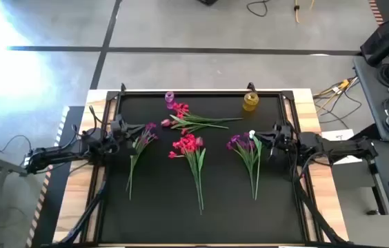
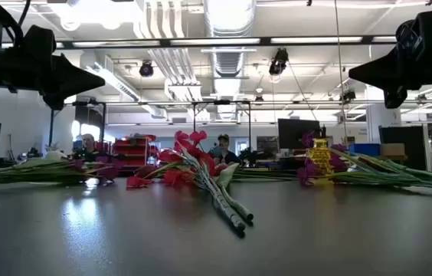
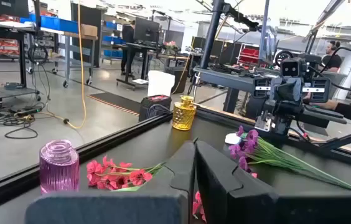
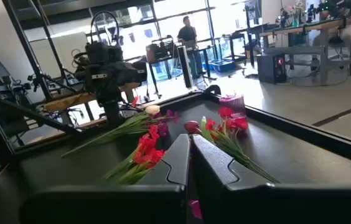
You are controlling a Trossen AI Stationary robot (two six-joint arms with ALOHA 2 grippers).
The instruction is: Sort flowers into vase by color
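Observation:
Several flower bunches lie flat on the black mat. A purple bunch (image 1: 143, 136) lies by my left gripper (image 1: 127, 128). A red bunch (image 1: 189, 146) lies mid-table. A pink-red bunch (image 1: 184, 116) lies beside the purple vase (image 1: 170, 99). A purple bunch with a white bud (image 1: 245, 145) lies by my right gripper (image 1: 269, 136). The yellow vase (image 1: 250, 101) stands at the far edge. Both grippers are shut, as the left gripper (image 3: 194, 165) and right gripper (image 4: 190, 155) show in their own wrist views. The low view shows them hovering well above the table.
A raised black rim (image 1: 201, 91) frames the mat, with wooden table edges beyond it. Bare mat lies toward the near edge, below the stems. People sit and stand in the room behind the table (image 2: 222, 146). Cables and equipment lie on the floor off the table's right.

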